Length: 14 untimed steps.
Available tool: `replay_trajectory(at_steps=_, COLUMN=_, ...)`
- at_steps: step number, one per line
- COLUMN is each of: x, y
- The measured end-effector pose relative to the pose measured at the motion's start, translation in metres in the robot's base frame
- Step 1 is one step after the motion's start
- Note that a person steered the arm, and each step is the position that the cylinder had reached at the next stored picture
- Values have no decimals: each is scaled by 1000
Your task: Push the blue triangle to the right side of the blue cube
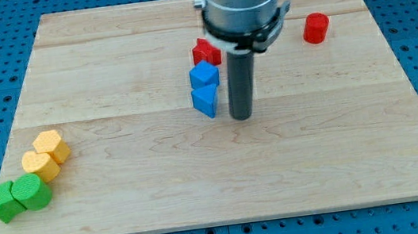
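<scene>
The blue triangle (205,101) lies on the wooden board just below the blue cube (204,75), touching or nearly touching it. My tip (242,117) is at the end of the dark rod, just right of the blue triangle and slightly lower in the view, a small gap away from it. The arm's grey body hangs over the board's top centre and hides part of the board behind it.
A red block (205,52) sits right above the blue cube. A red cylinder (315,28) stands at the top right. Two yellow blocks (46,154) and two green blocks (16,197) cluster at the bottom left. The board's edge (222,225) runs along the view's bottom.
</scene>
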State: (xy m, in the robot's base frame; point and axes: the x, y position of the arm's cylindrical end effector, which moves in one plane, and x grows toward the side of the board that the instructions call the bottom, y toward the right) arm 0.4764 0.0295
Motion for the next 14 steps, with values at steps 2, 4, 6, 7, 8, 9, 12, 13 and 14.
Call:
replay_trajectory(at_steps=2, x=-25, y=-82)
replay_trajectory(at_steps=4, x=-27, y=-30)
replay_trajectory(at_steps=6, x=12, y=21)
replay_trajectory(at_steps=7, x=5, y=38)
replay_trajectory(at_steps=8, x=4, y=38)
replay_trajectory(at_steps=9, x=22, y=68)
replay_trajectory(at_steps=12, x=-3, y=13)
replay_trajectory(at_steps=13, x=-43, y=7)
replay_trajectory(at_steps=14, x=-52, y=20)
